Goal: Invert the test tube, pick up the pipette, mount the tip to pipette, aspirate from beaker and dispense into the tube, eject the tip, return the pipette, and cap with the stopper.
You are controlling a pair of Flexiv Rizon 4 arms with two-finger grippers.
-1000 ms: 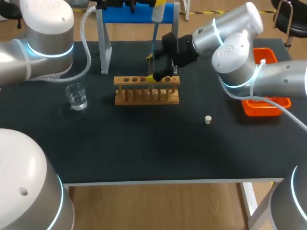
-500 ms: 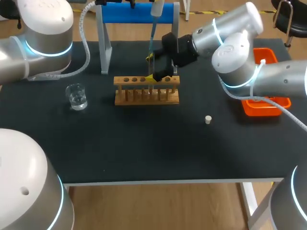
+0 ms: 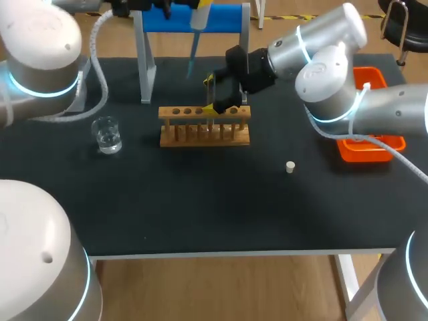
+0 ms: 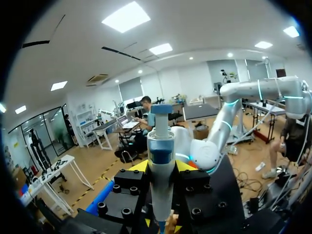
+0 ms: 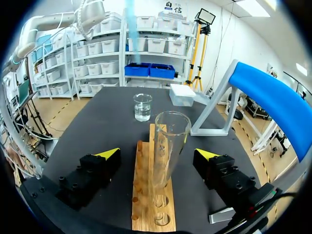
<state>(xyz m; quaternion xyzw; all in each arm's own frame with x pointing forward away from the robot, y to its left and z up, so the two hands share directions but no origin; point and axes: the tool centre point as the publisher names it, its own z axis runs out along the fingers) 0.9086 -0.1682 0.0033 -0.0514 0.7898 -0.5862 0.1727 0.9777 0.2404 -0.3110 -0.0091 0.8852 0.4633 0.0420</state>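
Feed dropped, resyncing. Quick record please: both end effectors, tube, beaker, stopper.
left end effector: shut on pipette, raised by the blue stand
right end effector: open, fingers either side of test tube, not touching
test tube: upright in wooden rack, mouth up, uncapped
beaker: on table, left of rack, holds clear liquid
stopper: loose on table, right of rack

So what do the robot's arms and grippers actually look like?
Both the left arm and right arm are thick silver-grey tubes with rounded white joints, each ringed by a glowing cyan band. A white ribbed hose trails along each. The left gripper and right gripper are black, blocky, dotted with screws, with two yellow-tipped fingers.
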